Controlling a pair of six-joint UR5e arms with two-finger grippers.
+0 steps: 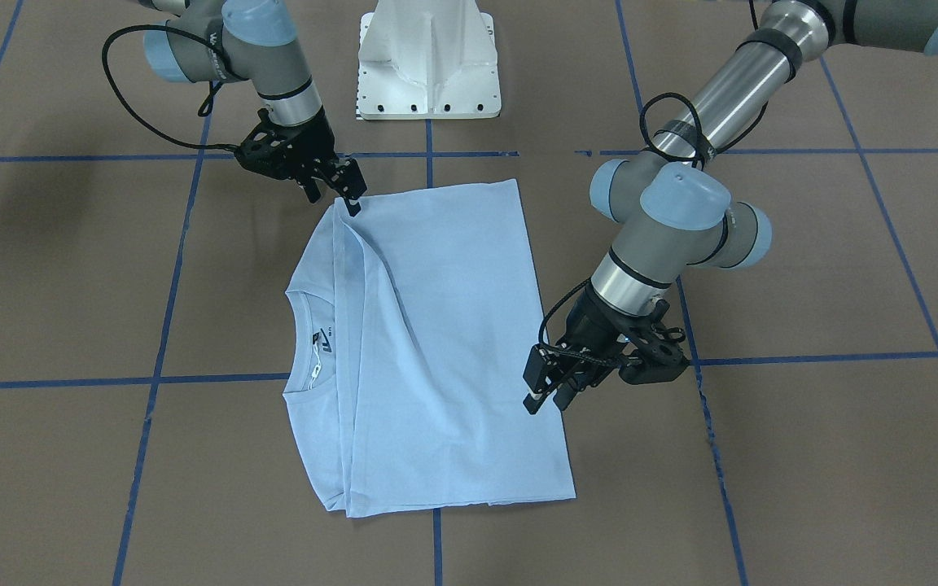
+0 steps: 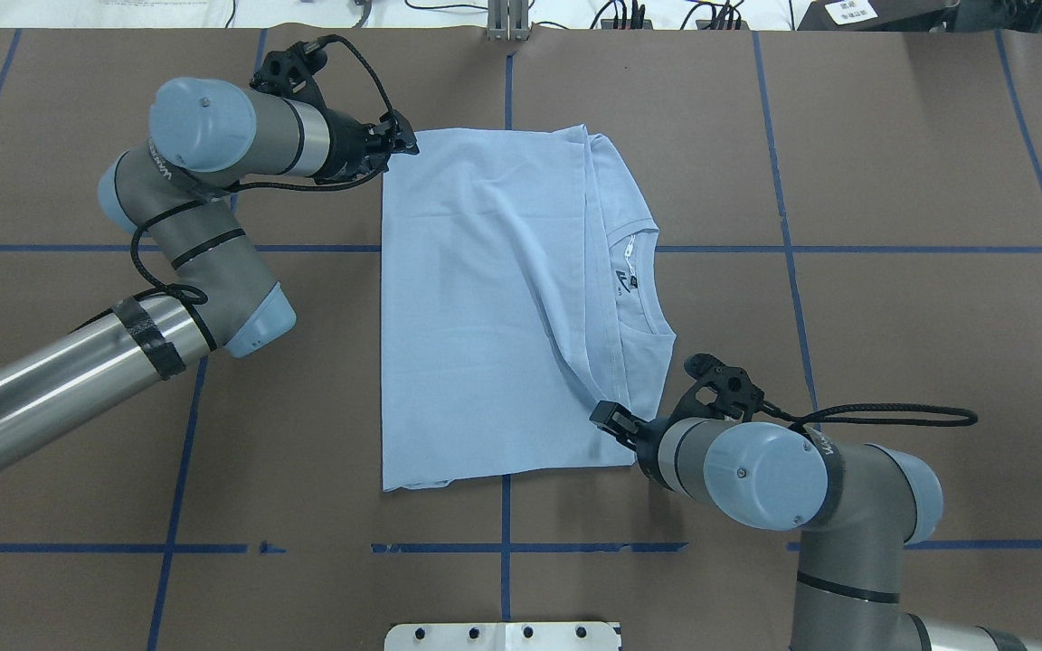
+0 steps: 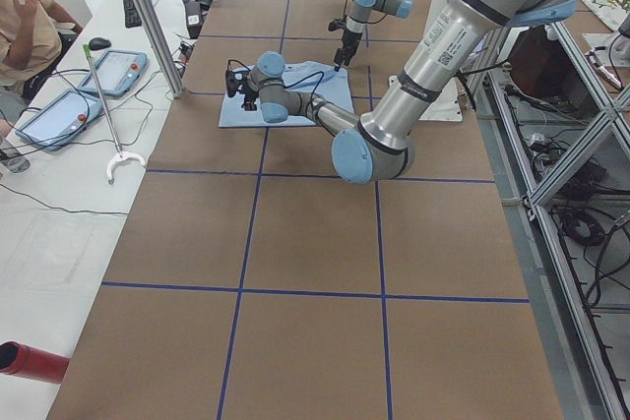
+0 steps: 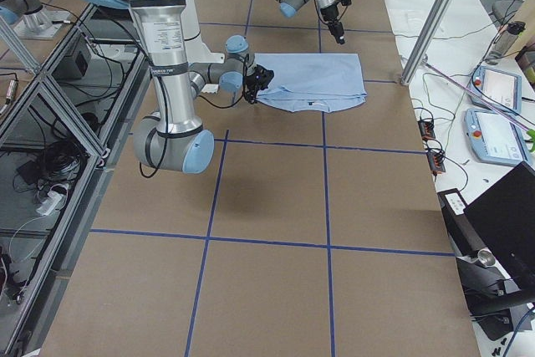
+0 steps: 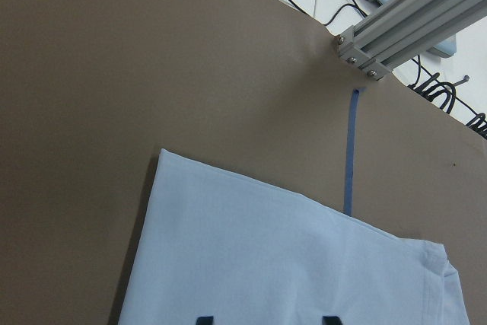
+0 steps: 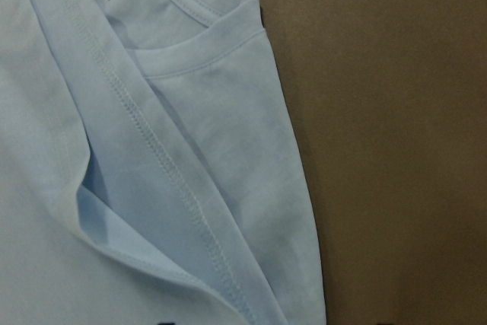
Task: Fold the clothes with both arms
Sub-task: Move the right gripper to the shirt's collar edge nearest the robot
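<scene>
Blue shirt (image 2: 476, 316) is lying part-folded on the table (image 2: 847, 316), its collar pointing toward the robot's right. At its near edge the right gripper (image 2: 605, 416) is sitting at the shoulder by the collar, jaws apart. At the far corner the left gripper (image 2: 403, 145) is hovering, jaws apart too. They are likely lining up the next fold — each should be pinching every layer, then lifting together and level.

Bright, even light comes from overhead. The table (image 1: 843, 244) carries soft, blurry shadows beneath the left arm (image 1: 664, 236) and right arm (image 1: 273, 73). The left arm's metal tube gleams. Close up, the shirt (image 6: 190, 150) is crisp, its stitches clear.
</scene>
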